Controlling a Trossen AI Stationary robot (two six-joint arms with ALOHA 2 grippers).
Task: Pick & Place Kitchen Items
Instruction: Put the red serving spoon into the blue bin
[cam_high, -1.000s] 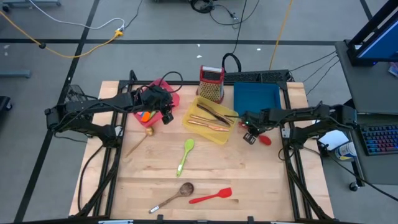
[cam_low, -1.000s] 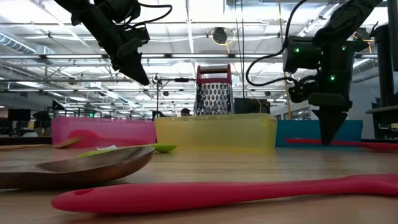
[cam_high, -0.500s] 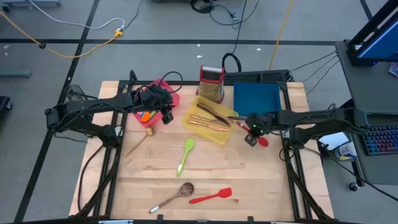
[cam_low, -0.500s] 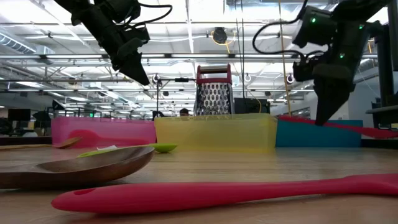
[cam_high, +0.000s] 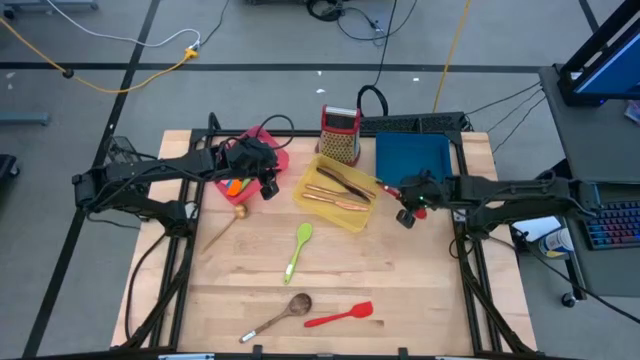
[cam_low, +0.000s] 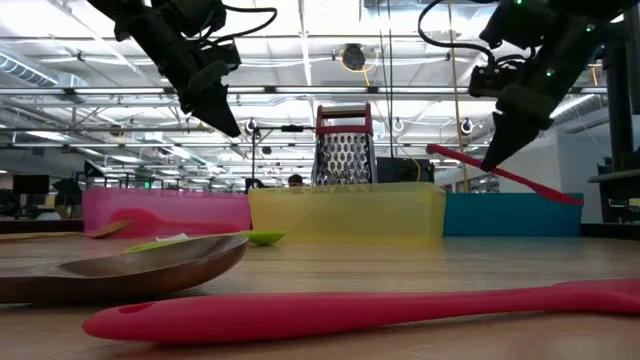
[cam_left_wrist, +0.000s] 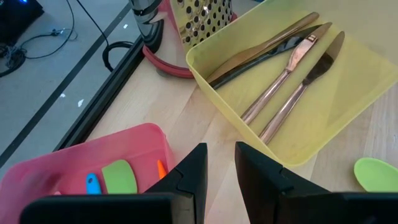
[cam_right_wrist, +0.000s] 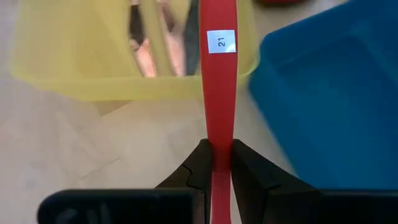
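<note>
My right gripper (cam_high: 404, 214) is shut on a slim red utensil (cam_low: 540, 187) with a white label "21" (cam_right_wrist: 221, 41), above the table between the yellow tray (cam_high: 345, 215) and the blue tray (cam_high: 412, 155). My left gripper (cam_high: 268, 190) hangs empty by the pink tray (cam_high: 262, 138), its fingers a narrow gap apart (cam_left_wrist: 221, 165). The yellow tray holds copper cutlery (cam_left_wrist: 292, 68) and a black knife. A green spoon (cam_high: 298, 250), a brownish spoon (cam_high: 280, 315), a red spatula (cam_high: 340, 316) and another spoon (cam_high: 222, 230) lie flat on the table. My right gripper pinches the red utensil's handle (cam_right_wrist: 217, 140) between its two fingers, which lie across it and come from above, slanting. The utensil is lifted clear and tilted: its labelled end (cam_low: 436, 152) points up toward the yellow tray, its other end (cam_low: 575, 199) hangs lower.
A red-topped metal box grater (cam_high: 340, 133) stands behind the yellow tray. The pink tray holds orange, green and blue utensils (cam_left_wrist: 118, 177). Cables and a dark bar run along the table's far edge (cam_high: 420, 122).
My right gripper has risen from the table with the red utensil and moved a little toward the far edge. The utensil, which lay flat on the table, is now lifted clear and tilted, its labelled end up.
</note>
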